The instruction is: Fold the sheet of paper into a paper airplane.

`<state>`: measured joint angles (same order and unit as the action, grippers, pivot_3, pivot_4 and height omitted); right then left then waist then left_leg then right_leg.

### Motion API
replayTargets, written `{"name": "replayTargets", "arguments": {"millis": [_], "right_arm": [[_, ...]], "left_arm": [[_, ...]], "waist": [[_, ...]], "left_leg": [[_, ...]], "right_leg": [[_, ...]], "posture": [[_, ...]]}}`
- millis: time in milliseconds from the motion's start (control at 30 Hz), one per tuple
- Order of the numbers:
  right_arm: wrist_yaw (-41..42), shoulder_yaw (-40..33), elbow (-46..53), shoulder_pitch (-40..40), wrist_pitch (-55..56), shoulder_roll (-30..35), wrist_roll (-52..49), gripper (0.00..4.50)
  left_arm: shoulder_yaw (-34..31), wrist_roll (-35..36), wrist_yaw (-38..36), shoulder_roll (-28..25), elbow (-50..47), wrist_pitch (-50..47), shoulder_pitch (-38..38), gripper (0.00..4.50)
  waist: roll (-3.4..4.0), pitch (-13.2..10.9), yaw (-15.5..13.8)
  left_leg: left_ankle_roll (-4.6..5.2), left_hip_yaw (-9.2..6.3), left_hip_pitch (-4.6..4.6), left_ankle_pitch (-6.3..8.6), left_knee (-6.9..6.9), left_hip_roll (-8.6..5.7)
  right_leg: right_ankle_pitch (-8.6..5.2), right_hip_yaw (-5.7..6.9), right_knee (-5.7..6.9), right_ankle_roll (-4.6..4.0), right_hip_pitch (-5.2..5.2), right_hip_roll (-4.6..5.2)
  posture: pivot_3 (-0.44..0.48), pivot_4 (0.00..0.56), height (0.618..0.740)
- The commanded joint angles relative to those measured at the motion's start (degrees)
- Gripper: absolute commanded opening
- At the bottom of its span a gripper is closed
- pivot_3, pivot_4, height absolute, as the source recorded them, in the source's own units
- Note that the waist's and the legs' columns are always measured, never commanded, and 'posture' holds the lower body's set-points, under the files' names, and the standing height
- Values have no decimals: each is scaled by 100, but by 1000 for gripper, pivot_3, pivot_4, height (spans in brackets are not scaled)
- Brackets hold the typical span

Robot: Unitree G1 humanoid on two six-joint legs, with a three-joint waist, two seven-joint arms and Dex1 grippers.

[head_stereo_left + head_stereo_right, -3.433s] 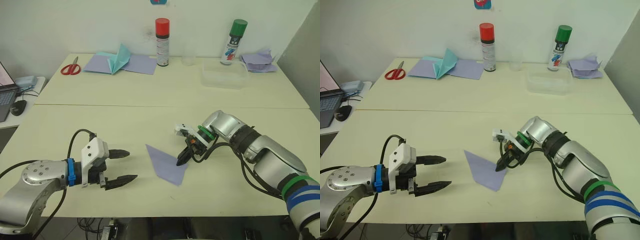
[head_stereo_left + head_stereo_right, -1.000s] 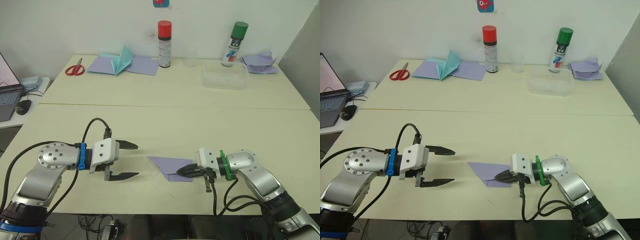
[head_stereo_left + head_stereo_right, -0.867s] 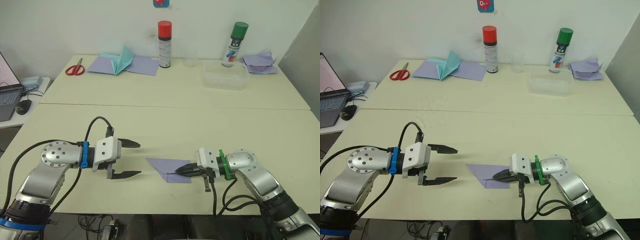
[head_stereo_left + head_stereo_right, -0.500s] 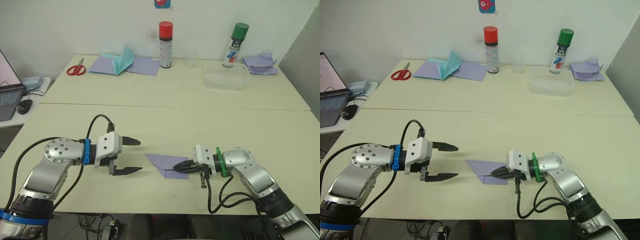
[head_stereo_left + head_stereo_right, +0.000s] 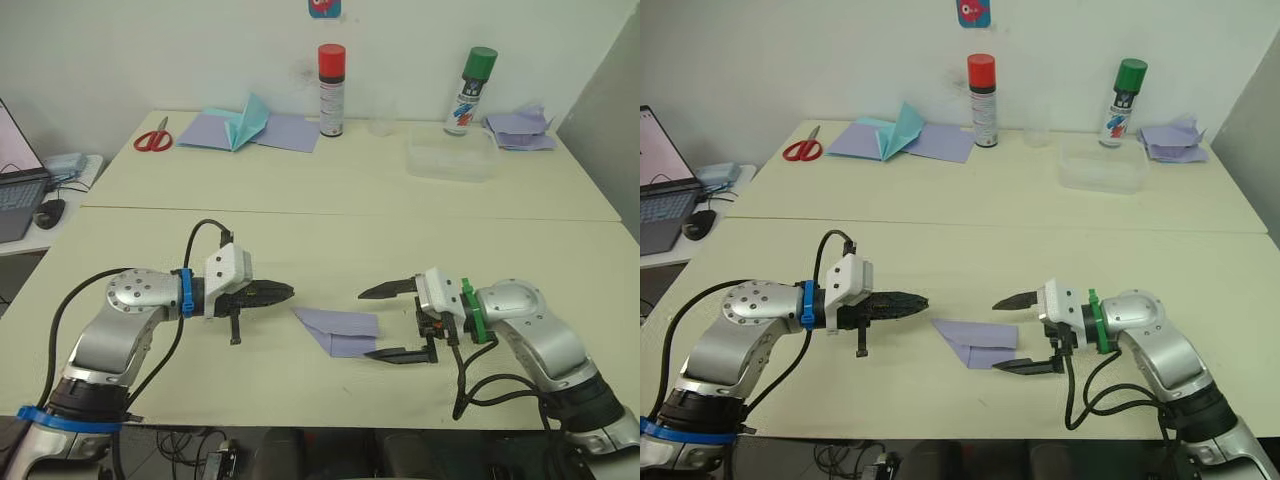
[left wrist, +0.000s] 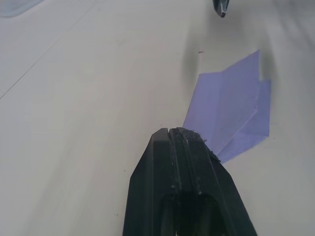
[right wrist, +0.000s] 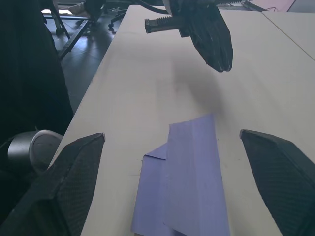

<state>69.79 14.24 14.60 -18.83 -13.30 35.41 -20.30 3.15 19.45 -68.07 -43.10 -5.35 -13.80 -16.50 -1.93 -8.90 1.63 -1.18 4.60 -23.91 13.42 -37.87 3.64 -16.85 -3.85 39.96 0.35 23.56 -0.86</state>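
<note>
Since about a second and a half ago the right gripper (image 5: 386,323) has let go of the folded pale lavender sheet of paper (image 5: 338,329) and spread its two black fingers wide, one above and one below the paper's right edge, not touching it. Meanwhile the left gripper (image 5: 286,293) has pressed its fingers together, empty, its tip just beside the paper's pointed left corner. That paper lies flat on the cream table (image 5: 330,240), between both grippers.
</note>
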Motion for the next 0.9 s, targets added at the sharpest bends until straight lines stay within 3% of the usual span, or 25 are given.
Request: {"name": "replayTargets", "arguments": {"millis": [33, 400, 533, 667, 800, 900], "right_arm": [[-46, -40, 205, -21, 64, 13, 6, 4500], [-319, -32, 162, 176, 41, -3, 189, 4500], [-413, -59, 237, 220, -87, -5, 145, 4500], [-957, -147, 250, 67, -785, -414, -147, 4500], [-1538, 113, -156, -232, -1247, -832, 255, 3587], [-1792, 314, -493, -353, -1231, -1092, 526, 2494]], "left_arm": [[254, -177, 43, 125, 108, 34, -21, 22], [1376, -1234, -88, 476, 1324, 302, -365, 22], [1504, -1360, -130, 507, 1498, 354, -478, 22], [1556, -1415, -121, 570, 1568, 376, -547, 22], [1566, -1445, -102, 580, 1613, 424, -566, 0], [1567, -1435, -112, 577, 1580, 402, -550, 0]], "waist": [[0, 0, 0], [-2, 4, -26], [3, 10, -30], [3, 21, -29], [8, 32, -36], [5, 41, -49]], "left_leg": [[0, 0, 1, 0, 0, 0], [0, -1, 2, 0, -2, -6], [0, -1, 16, 0, -3, -8], [0, -5, 27, 0, -4, -7], [0, -4, 28, 0, -6, -8], [0, -4, 28, 0, -6, -9]], "right_leg": [[0, -1, 0, 0, 0, 0], [1, 1, -1, -1, -8, 0], [-2, -5, -4, 4, -23, 2], [-6, -4, -2, 11, -34, 2], [-4, -6, 0, 9, -35, 2], [-4, -5, -2, 9, -35, 2]], "posture": [[0, 150, 740], [0, 150, 740], [0, 150, 740], [0, 150, 740], [0, 150, 740], [0, 150, 740]]}}
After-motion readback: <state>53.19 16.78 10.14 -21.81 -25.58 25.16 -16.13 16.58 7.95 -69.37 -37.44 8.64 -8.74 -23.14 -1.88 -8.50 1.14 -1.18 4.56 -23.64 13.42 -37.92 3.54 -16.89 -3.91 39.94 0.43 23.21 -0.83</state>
